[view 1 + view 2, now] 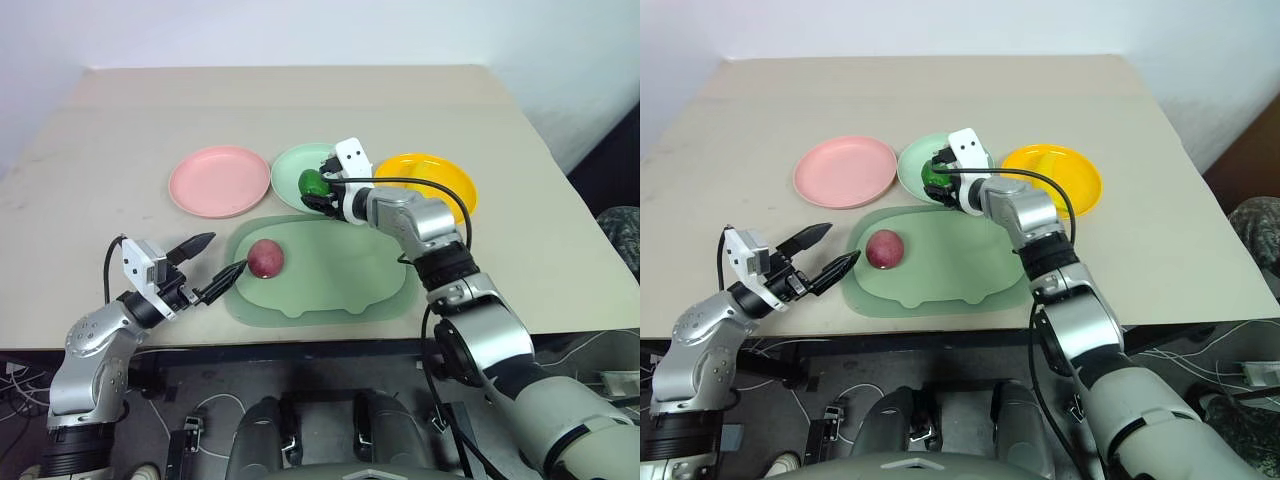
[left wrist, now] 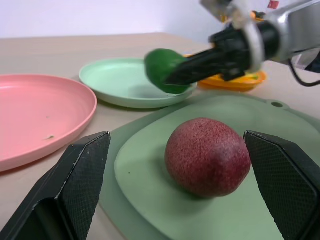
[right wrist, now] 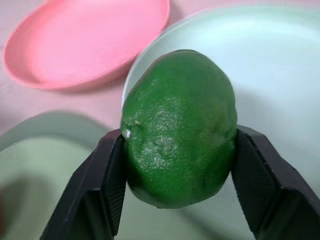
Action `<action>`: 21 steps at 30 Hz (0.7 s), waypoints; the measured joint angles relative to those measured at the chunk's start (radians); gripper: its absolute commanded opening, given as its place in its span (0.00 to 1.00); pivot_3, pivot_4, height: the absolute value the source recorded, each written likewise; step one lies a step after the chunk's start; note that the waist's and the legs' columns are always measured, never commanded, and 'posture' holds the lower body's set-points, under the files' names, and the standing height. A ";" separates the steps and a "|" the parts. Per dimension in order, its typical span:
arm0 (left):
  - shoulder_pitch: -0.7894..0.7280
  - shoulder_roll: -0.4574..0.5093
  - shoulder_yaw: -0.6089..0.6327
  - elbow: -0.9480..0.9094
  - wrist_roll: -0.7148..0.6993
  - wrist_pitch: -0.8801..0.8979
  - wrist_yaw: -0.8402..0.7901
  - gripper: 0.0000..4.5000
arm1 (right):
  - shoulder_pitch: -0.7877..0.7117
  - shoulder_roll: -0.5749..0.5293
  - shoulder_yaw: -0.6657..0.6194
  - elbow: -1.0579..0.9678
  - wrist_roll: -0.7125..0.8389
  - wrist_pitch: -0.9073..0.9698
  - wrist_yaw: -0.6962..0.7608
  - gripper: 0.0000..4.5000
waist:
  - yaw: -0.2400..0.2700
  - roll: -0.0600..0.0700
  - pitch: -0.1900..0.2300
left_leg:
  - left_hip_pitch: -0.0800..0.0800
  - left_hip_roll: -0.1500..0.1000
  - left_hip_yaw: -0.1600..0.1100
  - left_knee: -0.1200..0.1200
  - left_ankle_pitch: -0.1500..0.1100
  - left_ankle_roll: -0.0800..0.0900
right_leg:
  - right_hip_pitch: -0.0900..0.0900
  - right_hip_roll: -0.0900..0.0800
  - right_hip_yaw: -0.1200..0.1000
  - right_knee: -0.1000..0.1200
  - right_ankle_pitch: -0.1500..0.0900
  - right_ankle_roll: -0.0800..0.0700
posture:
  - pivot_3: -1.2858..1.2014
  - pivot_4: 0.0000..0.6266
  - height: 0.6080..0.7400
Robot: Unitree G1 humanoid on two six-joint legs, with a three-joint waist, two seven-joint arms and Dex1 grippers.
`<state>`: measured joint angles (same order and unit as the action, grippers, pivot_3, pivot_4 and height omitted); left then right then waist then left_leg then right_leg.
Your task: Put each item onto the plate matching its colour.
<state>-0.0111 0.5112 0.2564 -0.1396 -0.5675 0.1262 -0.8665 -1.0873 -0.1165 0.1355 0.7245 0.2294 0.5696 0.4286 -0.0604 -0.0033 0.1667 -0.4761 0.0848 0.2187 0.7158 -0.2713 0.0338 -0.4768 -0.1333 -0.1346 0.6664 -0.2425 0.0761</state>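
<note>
My left claw (image 1: 216, 267) hung at the near left of the table (image 1: 90, 240), its two black fingers spread wide and gripping nothing. One fingertip reached over the left rim of the pale green tray (image 1: 330, 300); the other pointed out above bare tabletop. The dark red-purple fruit (image 1: 266, 258) lay on the tray just beyond those tips, between the two fingers when seen along my left wrist, and not touching either.

Beyond the tray, the pink plate (image 1: 220, 180) stood at the left of the row with nothing on it. Next to it came the mint green plate (image 1: 296, 168), and my right claw (image 3: 175, 187) was over its near edge, clamped on the green oval fruit (image 3: 178, 127), one finger pressed to each side. The fruit was held up off the plate, not resting on it. Farthest right was the yellow-orange plate (image 1: 440, 172), where the yellow banana (image 1: 1051, 157) already lay.
</note>
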 measured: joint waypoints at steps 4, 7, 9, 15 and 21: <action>0.018 0.000 0.002 -0.015 0.000 0.000 0.006 1.00 | -0.029 0.030 -0.014 0.136 -0.032 -0.092 0.003 0.58 | -0.006 0.000 0.000 | 0.000 0.000 0.000 0.000 0.000 0.000 | 0.000 0.000 0.000 0.000 0.000 0.000 | 0.52 0.24 0.66; 0.030 0.000 0.004 -0.033 -0.003 0.000 0.017 1.00 | -0.044 0.041 -0.023 0.187 -0.050 -0.112 0.014 0.66 | -0.010 0.000 0.000 | 0.000 0.000 0.000 0.000 0.000 0.000 | 0.000 0.000 0.000 0.001 0.000 0.000 | 0.52 0.24 0.66; 0.041 0.000 0.005 -0.037 -0.004 0.000 0.022 1.00 | -0.057 0.045 -0.028 0.209 -0.062 -0.131 0.014 0.81 | -0.011 0.000 0.000 | 0.000 0.000 0.000 0.000 0.000 -0.001 | 0.000 0.000 0.000 0.001 0.000 0.000 | 0.52 0.24 0.66; 0.048 0.000 0.005 -0.042 -0.009 0.000 0.025 1.00 | -0.071 0.052 -0.049 0.209 -0.070 -0.159 0.032 1.00 | -0.009 0.000 0.000 | 0.000 0.000 -0.001 0.000 0.000 -0.002 | 0.000 0.000 0.000 0.001 0.000 0.000 | 0.52 0.24 0.66; 0.035 -0.034 -0.004 -0.051 -0.010 0.003 0.055 1.00 | 0.168 0.027 -0.066 -0.256 0.018 -0.087 0.158 1.00 | -0.003 0.000 -0.001 | 0.000 0.000 -0.002 0.000 0.000 -0.001 | 0.001 0.000 0.000 0.000 0.000 0.000 | 0.52 0.24 0.66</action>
<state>0.0238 0.4774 0.2525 -0.1910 -0.5779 0.1295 -0.8113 -0.9192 -0.0897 0.0691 0.4684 0.2472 0.4823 0.5867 -0.0634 -0.0037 0.1661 -0.4760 0.0849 0.2165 0.7159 -0.2716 0.0325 -0.4757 -0.1337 -0.1351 0.6664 -0.2427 0.0763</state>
